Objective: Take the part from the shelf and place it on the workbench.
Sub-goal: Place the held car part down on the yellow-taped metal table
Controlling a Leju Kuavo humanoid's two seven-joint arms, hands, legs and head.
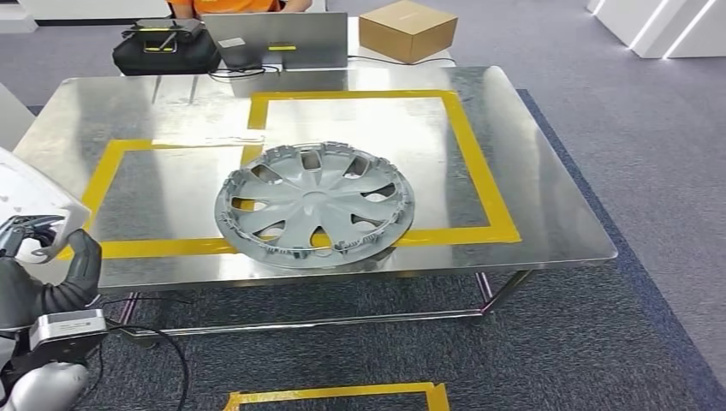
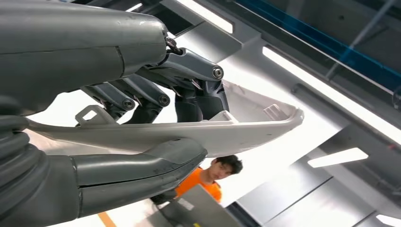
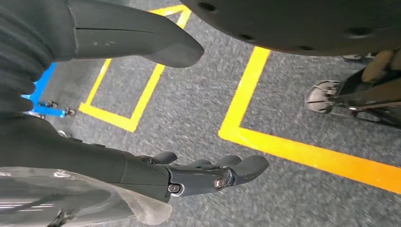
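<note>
Left hand [image 1: 51, 257] sits at 8 o'clock of the workbench [image 1: 548, 171], mostly cut off by the frame edge in the head view. It clamps a white part [image 2: 236, 135]: thumb under the rim, dark fingers [image 2: 198, 90] curled over the top edge. In the head view only a white corner of that part [image 1: 26, 193] shows, the rest out of frame, so its full shape is hard to make out. It is held in the air just off the bench's near-left corner, not on the steel.

Right hand [image 3: 208, 175] hangs low over grey carpet, fingers stretched out and close together, thumb apart, nothing in it. Under that wrist there is a shiny grey surface, blurred, can't tell what.

One grey wheel cover [image 1: 315, 204] lies flat on the bench at 6 o'clock, overlapping the yellow tape [image 1: 479, 163] outline. Two taped rectangles on the bench, joined; the wheel cover hides part of the near line. One more taped box on the floor [image 1: 342, 396], cut off at the bottom.

At 12 o'clock beyond the bench: one cardboard box [image 1: 407, 30], one laptop [image 1: 278, 38], one black case [image 1: 163, 47]. One person in orange [image 2: 205, 177], torso cropped in the head view, half hidden behind the laptop in the left wrist view.
</note>
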